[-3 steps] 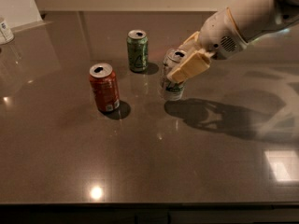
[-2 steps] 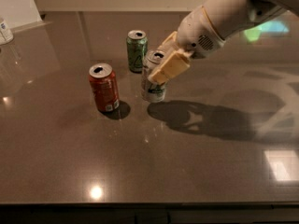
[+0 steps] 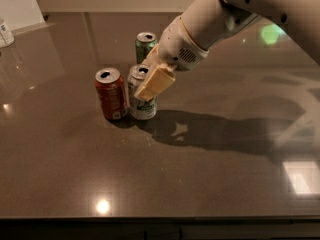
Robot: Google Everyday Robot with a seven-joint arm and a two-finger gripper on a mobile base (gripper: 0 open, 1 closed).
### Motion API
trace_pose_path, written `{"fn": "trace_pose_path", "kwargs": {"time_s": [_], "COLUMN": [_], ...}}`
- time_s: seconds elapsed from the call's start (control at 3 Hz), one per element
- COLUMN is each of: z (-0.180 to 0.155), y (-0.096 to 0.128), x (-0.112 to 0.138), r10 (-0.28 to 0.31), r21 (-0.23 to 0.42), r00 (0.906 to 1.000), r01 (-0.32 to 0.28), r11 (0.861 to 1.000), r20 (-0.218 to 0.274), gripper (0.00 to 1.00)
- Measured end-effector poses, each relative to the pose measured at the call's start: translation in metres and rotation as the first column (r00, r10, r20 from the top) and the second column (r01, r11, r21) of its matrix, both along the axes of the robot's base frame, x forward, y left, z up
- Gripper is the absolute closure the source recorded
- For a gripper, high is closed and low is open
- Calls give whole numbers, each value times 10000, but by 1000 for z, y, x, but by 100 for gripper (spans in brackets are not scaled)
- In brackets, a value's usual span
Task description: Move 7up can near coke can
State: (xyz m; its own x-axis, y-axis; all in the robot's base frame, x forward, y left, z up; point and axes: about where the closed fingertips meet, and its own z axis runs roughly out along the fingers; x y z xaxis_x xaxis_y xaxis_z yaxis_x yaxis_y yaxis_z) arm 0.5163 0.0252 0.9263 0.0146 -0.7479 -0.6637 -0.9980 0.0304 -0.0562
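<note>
The 7up can, silver-white with a green band, stands upright on the dark table right beside the red-orange coke can, nearly touching it on its right. My gripper comes in from the upper right and is shut on the 7up can, one tan finger across its front. The coke can stands upright with its silver top open.
An all-green can stands just behind the pair. A white object sits at the far left edge. The table's front edge runs along the bottom. My arm's shadow lies to the right of the cans.
My gripper has carried the 7up can leftward and toward the front, from beside the green can to right next to the coke can.
</note>
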Motion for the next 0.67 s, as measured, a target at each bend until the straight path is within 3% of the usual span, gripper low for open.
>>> {"fn": "trace_pose_path", "kwargs": {"time_s": [0.67], "z": [-19], "y": [15], "x": [5], "r10": [23], "r21": [-345], "r00": [9994], "r01": [-11], "r11": [9994], "r20": [355], "gripper": [59]}}
